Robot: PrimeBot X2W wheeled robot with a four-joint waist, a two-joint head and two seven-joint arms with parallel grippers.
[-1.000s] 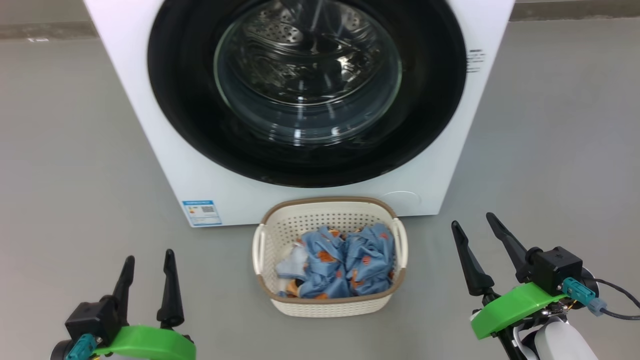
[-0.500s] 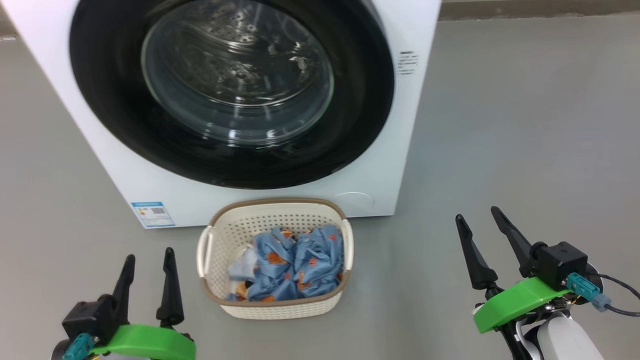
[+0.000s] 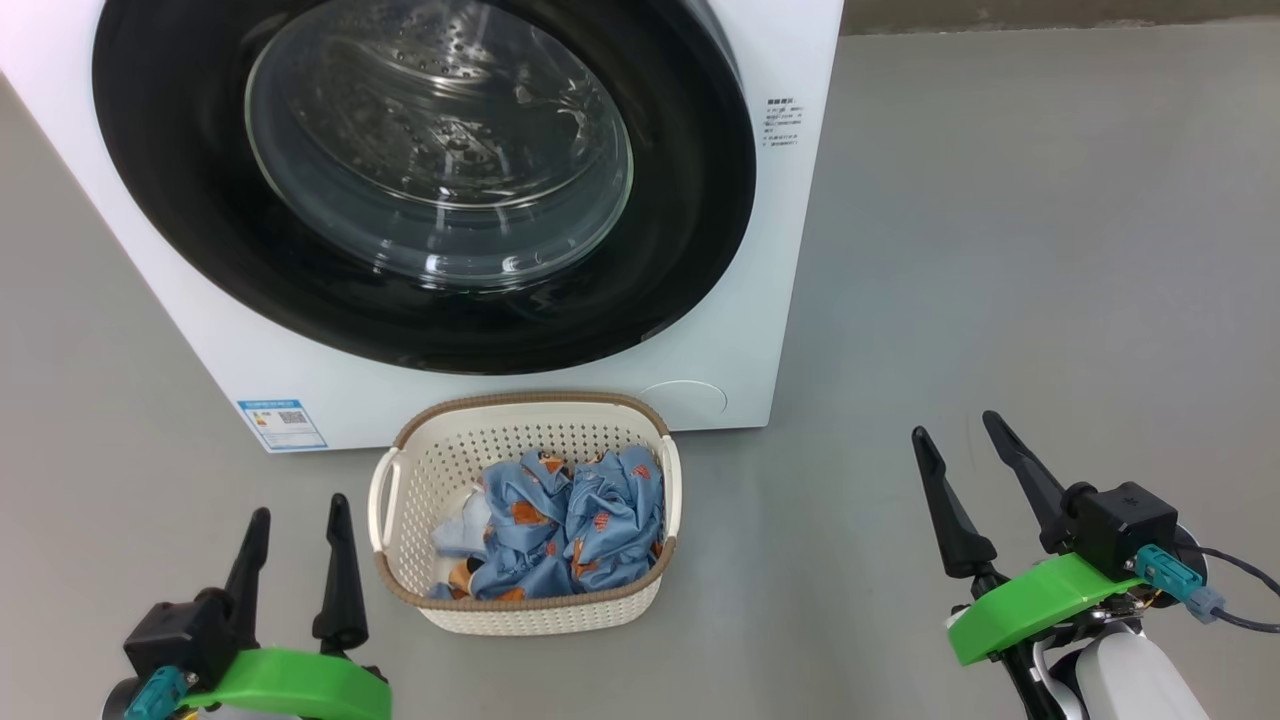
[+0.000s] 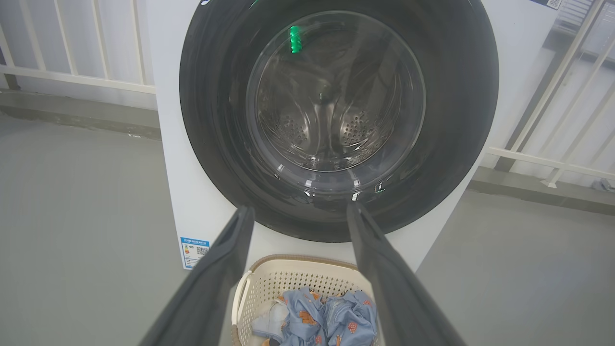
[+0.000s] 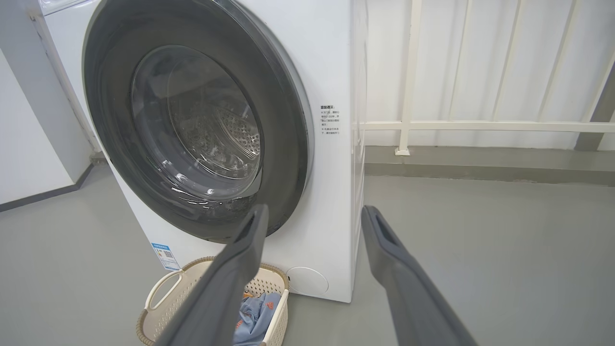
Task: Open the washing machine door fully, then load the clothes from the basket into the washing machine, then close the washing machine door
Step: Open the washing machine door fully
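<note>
Panning rightward since a second ago, sliding washer and basket leftward across the head view, not shifting either on the floor. Keeping door shut flat against the washer, showing the steel drum through its glass. Sitting just before the washer, below the door: basket, holding clothes piled inside. Hovering low, left gripper near the basket's left, right gripper well apart to its right, both spreading jaws wide, clasping nothing, pointing fingers toward the washer.

one washing machine, one basket, one clothes pile, two hands.
</note>
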